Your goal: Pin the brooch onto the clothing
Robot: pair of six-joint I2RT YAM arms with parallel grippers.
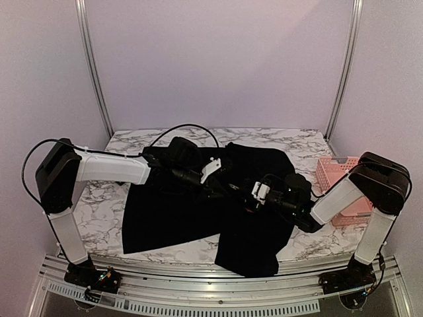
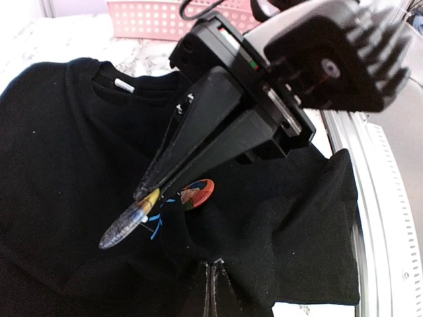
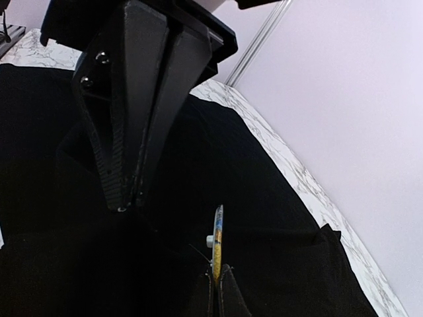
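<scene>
Black shirt [image 1: 178, 218] lies spread on the marble surface [image 1: 99, 218], sleeve at the near edge. Mid-front, left tool [image 3: 122, 206] is clenched, its tips pinching a fold of shirt cloth. Right tool [image 2: 142, 195] is clenched on the brooch [image 2: 125, 226], which it holds close over the cloth beside a blue mark [image 2: 154, 228] and a round red badge [image 2: 197, 193]. Pink basket [image 1: 330, 172] sits farther right, near the shirt.

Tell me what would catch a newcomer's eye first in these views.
The left hand seems to pinch a fold of the black T-shirt spread on the marble table. Close by, the right hand holds a glittery yellow-and-blue brooch beside a round orange badge on the shirt. A pink basket sits at the table's right edge.
</scene>
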